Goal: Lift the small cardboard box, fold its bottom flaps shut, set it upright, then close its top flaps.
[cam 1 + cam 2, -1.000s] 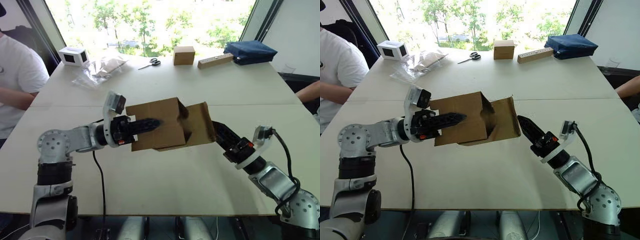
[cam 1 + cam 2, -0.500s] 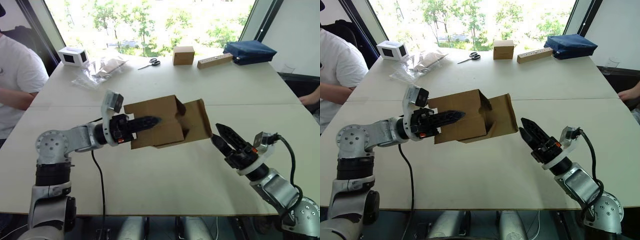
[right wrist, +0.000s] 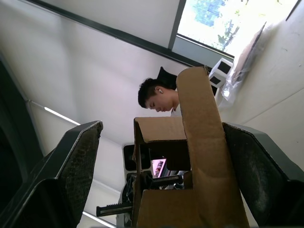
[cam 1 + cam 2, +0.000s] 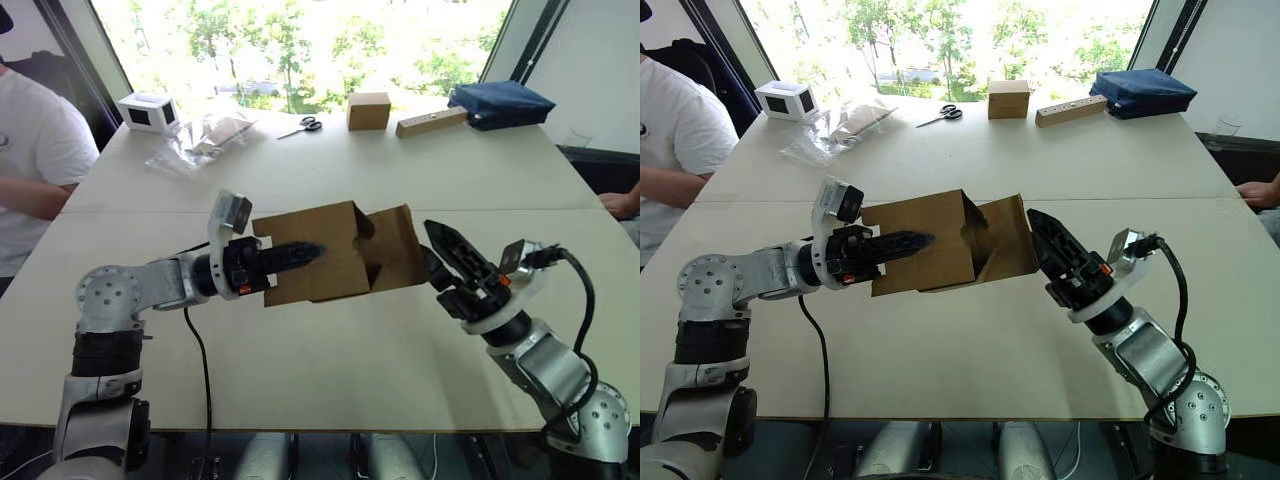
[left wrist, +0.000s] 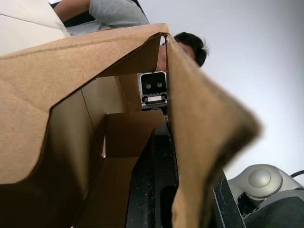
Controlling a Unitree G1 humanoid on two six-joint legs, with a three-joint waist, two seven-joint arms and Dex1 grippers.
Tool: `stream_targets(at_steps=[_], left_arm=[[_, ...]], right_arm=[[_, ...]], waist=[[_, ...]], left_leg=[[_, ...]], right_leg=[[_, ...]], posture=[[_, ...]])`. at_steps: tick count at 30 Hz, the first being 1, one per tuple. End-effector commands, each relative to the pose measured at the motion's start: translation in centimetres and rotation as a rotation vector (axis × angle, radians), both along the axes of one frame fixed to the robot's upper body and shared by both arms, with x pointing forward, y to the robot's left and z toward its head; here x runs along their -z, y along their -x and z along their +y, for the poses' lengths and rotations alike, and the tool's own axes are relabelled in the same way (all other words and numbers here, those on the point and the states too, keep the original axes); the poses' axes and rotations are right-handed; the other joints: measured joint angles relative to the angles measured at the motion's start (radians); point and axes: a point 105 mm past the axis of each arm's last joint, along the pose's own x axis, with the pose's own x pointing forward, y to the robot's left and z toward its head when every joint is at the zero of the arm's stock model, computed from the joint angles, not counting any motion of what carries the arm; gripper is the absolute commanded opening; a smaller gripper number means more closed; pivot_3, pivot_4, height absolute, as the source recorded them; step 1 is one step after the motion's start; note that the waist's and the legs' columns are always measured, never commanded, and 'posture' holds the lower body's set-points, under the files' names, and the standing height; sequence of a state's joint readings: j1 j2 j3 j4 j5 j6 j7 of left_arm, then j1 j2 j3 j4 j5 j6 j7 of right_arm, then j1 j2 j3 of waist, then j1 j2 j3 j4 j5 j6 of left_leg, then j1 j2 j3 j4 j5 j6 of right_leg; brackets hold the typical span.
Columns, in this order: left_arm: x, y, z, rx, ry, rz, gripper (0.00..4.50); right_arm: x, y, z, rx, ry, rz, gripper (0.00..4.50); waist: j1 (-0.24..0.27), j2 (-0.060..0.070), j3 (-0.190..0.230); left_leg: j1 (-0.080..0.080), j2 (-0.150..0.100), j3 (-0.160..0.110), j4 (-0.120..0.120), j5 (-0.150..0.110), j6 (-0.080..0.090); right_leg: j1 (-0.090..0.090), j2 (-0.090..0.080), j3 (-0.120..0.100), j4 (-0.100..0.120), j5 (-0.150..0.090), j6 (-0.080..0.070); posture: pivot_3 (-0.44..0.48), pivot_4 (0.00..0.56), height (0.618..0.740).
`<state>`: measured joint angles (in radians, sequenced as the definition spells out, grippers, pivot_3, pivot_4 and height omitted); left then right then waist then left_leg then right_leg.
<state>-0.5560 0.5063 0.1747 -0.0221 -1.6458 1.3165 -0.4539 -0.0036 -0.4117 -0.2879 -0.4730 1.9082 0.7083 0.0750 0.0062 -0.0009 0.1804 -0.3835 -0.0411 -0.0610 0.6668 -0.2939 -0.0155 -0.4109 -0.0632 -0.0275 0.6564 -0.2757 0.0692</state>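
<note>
Above the table (image 4: 330,350), left pincer (image 4: 300,253) grips the small cardboard box (image 4: 320,265), apparently unprinted; right pincer (image 4: 1052,255) gapes.

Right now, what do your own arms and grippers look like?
Both arms are silver-grey metal with round joint housings and black cuffs. Each gripper, left gripper and right gripper, has two black tapered fingers with small red-orange marks at the base. A white camera module sits on each wrist, and black cables trail from both arms.

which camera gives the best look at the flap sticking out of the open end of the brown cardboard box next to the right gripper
The right eye view: the plain brown cardboard flap stands open beside the open right gripper. The left eye view shows the same. The right wrist view catches it edge-on between the fingers. The left wrist view looks along the box's wall.
</note>
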Motion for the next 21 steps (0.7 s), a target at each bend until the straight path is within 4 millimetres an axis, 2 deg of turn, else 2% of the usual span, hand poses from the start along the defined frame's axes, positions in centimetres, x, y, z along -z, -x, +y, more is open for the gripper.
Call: stream_targets(at_steps=[1, 9, 15, 18, 20, 21], left_arm=[[-0.9, 0.1, 0.2, -0.004, 0.018, -0.039, 0.00], [-0.9, 0.0, -0.1, -0.012, 0.035, -0.040, 0.00], [-0.7, 0.2, -0.3, -0.004, 0.042, -0.036, 0.00], [-1.0, 0.2, -0.3, -0.002, 0.050, -0.043, 0.00], [-1.2, 0.2, -0.3, -0.002, 0.054, -0.048, 0.00], [-1.3, 0.2, -0.3, -0.003, 0.054, -0.049, 0.00]], right_arm=[[-1.7, 1.2, 0.4, -0.028, 0.006, -0.073, 4.23], [-1.8, 2.5, 1.9, -0.076, 0.164, -0.155, 4.23], [-1.4, 2.1, 2.4, -0.047, 0.371, -0.236, 4.23], [-0.7, 0.3, 0.7, 0.085, 0.410, -0.198, 4.23], [1.1, -2.0, -2.7, 0.287, 0.559, -0.144, 4.23], [1.3, -2.7, -4.6, 0.385, 0.616, -0.145, 4.23]], waist=[[0.000, 0.000, 0.000], [0.001, 0.000, 0.000], [0.002, 0.000, 0.000], [0.003, 0.000, 0.000], [0.004, 0.000, 0.000], [0.005, 0.000, 0.000]], left_leg=[[0.000, 0.000, 0.000, 0.000, 0.000, 0.000], [0.000, 0.000, 0.000, 0.000, 0.000, 0.000], [0.000, 0.000, 0.000, 0.000, 0.000, 0.000], [0.000, 0.000, 0.000, 0.000, 0.000, 0.000], [0.000, 0.000, 0.000, 0.000, 0.000, 0.000], [-0.001, 0.000, 0.000, 0.000, 0.000, 0.000]], right_leg=[[0.000, 0.000, 0.000, 0.000, 0.000, 0.000], [0.000, 0.000, 0.000, 0.000, 0.000, 0.000], [0.000, 0.000, 0.000, -0.001, 0.000, 0.000], [0.000, 0.000, 0.000, -0.001, 0.000, 0.000], [0.000, 0.000, 0.000, -0.001, 0.000, 0.000], [0.000, 0.000, 0.000, -0.001, 0.000, 0.000]], posture=[[0.000, 0.150, 0.740], [0.000, 0.150, 0.740], [0.000, 0.150, 0.740], [0.000, 0.150, 0.740], [0.000, 0.150, 0.740], [0.000, 0.150, 0.740]])
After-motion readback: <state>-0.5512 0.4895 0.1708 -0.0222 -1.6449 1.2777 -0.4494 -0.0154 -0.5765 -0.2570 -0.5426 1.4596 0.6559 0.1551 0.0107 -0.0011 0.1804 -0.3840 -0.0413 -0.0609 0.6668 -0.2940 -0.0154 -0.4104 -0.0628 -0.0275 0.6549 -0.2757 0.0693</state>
